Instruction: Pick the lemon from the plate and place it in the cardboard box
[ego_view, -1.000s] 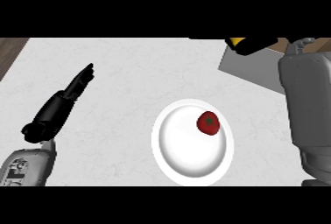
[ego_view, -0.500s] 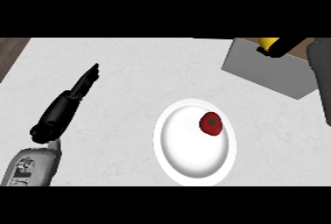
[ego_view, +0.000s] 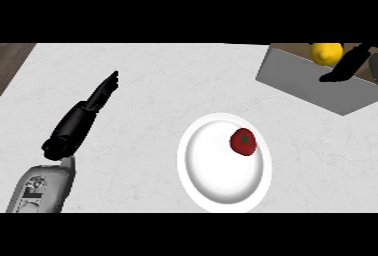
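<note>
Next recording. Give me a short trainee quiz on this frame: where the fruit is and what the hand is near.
1. True or false: the lemon lies on the plate.
2. What is on the plate? A) a red fruit B) a cup C) a knife
3. Fill in: the right hand shows beside the lemon, at the grey ____.

Key: 1 false; 2 A; 3 box.
</note>
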